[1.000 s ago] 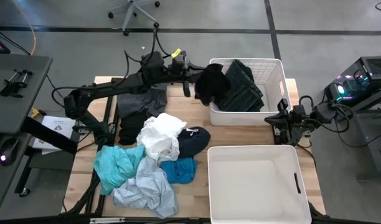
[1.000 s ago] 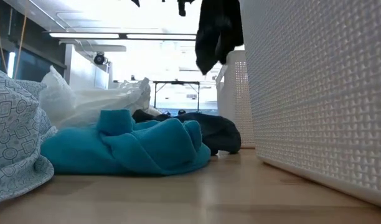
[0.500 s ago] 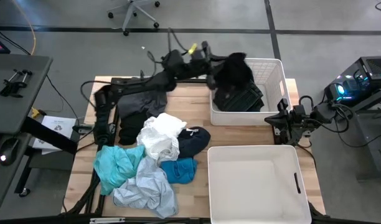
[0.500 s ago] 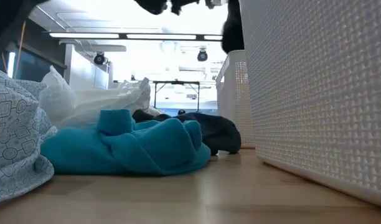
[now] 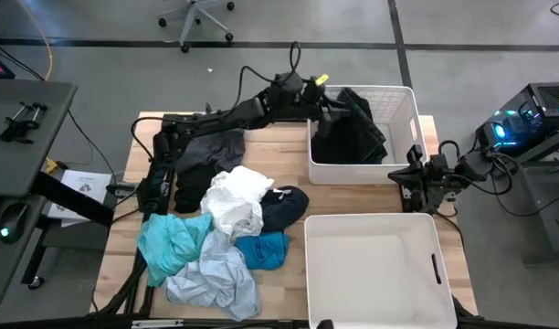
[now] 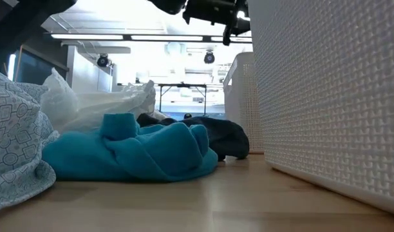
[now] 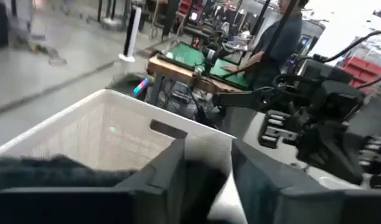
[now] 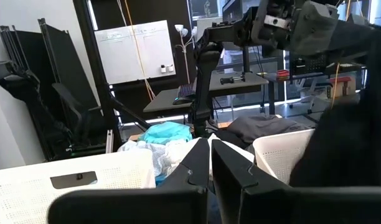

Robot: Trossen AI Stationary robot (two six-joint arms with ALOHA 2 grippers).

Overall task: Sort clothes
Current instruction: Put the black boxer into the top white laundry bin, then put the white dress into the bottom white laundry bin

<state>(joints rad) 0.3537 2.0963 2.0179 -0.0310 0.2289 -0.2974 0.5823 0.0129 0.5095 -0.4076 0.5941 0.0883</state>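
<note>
My left gripper [image 5: 329, 99] reaches level over the left wall of the far white bin [image 5: 403, 110]; in the left wrist view [image 7: 207, 149] its fingers stand apart. A black garment [image 5: 339, 137] lies in that bin below it, on other dark clothes [image 5: 366, 123]. The rest of the clothes lie heaped on the table's left half: white [image 5: 234, 196], navy [image 5: 286, 206], teal [image 5: 261, 249], aqua [image 5: 170, 242], pale blue [image 5: 216, 279], charcoal [image 5: 211, 146]. My right gripper [image 8: 210, 149] waits shut at the table's right edge [image 5: 412, 174]. My left gripper has dark cloth [image 7: 206, 193] low between its parted fingers, level over the bin's left wall. I cannot tell whether the fingers touch it.
A second, larger white bin [image 5: 371, 265] fills the near right of the table. In the low view its wall [image 6: 326, 96] blocks the right side. Bare wood [image 5: 279, 160] shows between the heap and the far bin. A person stands beyond the table in the left wrist view.
My left gripper has gone toward the table's right edge and a little down, from beside the far bin's left wall to over the bin. The black garment hung below it outside the bin; now it lies down inside the bin.
</note>
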